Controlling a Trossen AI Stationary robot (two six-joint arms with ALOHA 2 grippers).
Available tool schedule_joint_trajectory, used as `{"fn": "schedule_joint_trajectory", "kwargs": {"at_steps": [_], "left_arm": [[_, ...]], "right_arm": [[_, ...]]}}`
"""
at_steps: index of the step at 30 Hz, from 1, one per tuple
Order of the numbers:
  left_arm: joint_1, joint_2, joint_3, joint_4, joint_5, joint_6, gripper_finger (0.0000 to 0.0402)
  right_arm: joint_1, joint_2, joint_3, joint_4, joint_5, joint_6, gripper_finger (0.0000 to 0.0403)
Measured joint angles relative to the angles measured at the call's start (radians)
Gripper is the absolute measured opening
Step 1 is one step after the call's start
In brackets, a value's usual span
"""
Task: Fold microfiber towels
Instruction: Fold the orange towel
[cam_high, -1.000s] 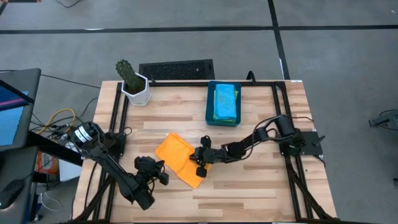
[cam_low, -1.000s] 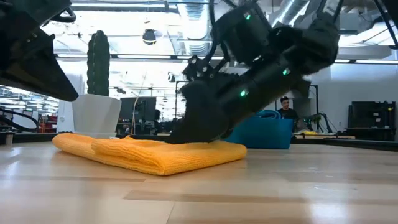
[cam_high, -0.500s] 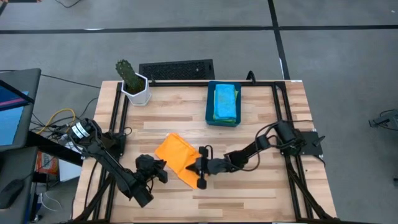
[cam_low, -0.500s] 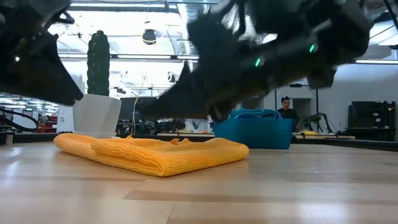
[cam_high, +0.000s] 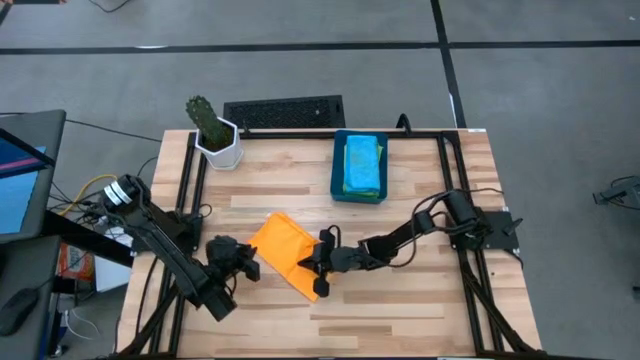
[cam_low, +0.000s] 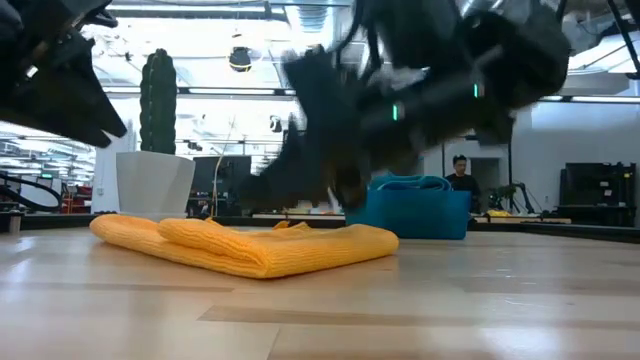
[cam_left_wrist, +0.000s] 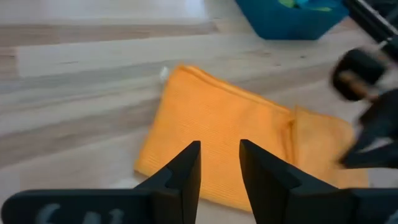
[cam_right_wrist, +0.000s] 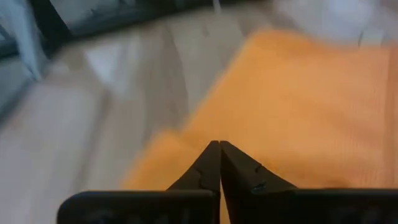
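- Arms first: your left arm is reaching low from the table's left edge, its elbow near the front, and the left gripper (cam_high: 243, 262) is hovering just beside the orange towel's (cam_high: 283, 252) left side.
- Your left claw is standing partly open in its wrist view, a clear gap showing between the two dark fingers (cam_left_wrist: 185, 171), and it is gripping nothing.
- Your right arm is stretching flat across the table from its right-hand mount, and the right gripper (cam_high: 322, 270) is sitting over the towel's right edge.
- Your right claw is pinched closed, its tips meeting in a point above the orange cloth (cam_right_wrist: 292, 106); whether it is pinching any fabric, you cannot tell from these views.
- Your orange towel is lying folded on the pale wooden table (cam_high: 400, 310), thick and soft, with a rounded roll along its near fold in the low view (cam_low: 250, 250).
- Behind it, the rigid blue bin (cam_high: 359, 166) is holding folded light blue and green towels (cam_high: 361, 160).
- You are also seeing a cactus (cam_high: 203, 120) in a white faceted pot at the back left corner.
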Motion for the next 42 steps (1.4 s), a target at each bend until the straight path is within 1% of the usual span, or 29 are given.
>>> {"fn": "schedule_joint_trajectory", "kwargs": {"at_steps": [2,3,7,11,13,17,23,28,30,32,34,36,37,40,42], "left_arm": [[0.007,-0.027,-0.03,-0.011,0.006,-0.002,0.0106],[0.012,-0.042,-0.059,0.011,0.005,-0.002,0.0108],[0.032,-0.052,-0.203,0.227,0.041,-0.005,0.0118],[0.049,-0.051,-0.324,0.441,0.038,0.004,0.0136],[0.055,-0.051,-0.362,0.461,0.056,0.008,0.0147],[0.072,-0.051,-0.41,0.484,0.128,0.026,0.0163],[0.079,-0.053,-0.435,0.578,0.125,0.166,0.0167],[0.08,-0.054,-0.435,0.595,0.151,0.222,0.0167],[0.081,-0.052,-0.417,0.583,0.163,0.234,0.0167],[0.08,-0.058,-0.376,0.525,0.203,0.226,0.0167],[0.075,-0.085,-0.319,0.405,0.254,0.19,0.0167],[0.075,-0.124,-0.278,0.244,0.221,0.174,0.0167],[0.077,-0.139,-0.261,0.192,0.197,0.171,0.0167],[0.075,-0.177,-0.243,0.192,0.141,0.187,0.0168],[0.076,-0.172,-0.253,0.217,0.132,0.197,0.0169]], "right_arm": [[0.008,-0.043,0.0,0.004,0.001,-0.02,0.0034],[0.011,-0.061,0.001,0.003,0.002,-0.029,0.0033],[0.029,-0.12,0.001,-0.01,0.001,-0.053,0.0029],[0.039,-0.141,0.001,-0.037,0.001,-0.053,0.0027],[0.038,-0.14,0.001,-0.046,0.001,-0.052,0.0029],[0.039,-0.14,0.0,-0.056,0.001,-0.023,0.0031],[0.038,-0.14,0.0,-0.075,0.001,-0.019,0.0027],[0.031,-0.14,0.0,-0.087,0.0,-0.018,0.0028],[0.03,-0.14,0.0,-0.086,0.001,-0.013,0.0028],[0.029,-0.148,0.0,-0.088,0.001,-0.001,0.0027],[0.03,-0.153,0.0,-0.081,0.001,0.007,0.0026],[0.03,-0.158,0.0,-0.093,0.0,0.008,0.0025],[0.031,-0.16,0.0,-0.09,0.0,0.008,0.0025],[0.032,-0.163,0.0,-0.089,0.001,0.009,0.0026],[0.032,-0.163,0.0,-0.09,0.001,0.009,0.0027]]}}
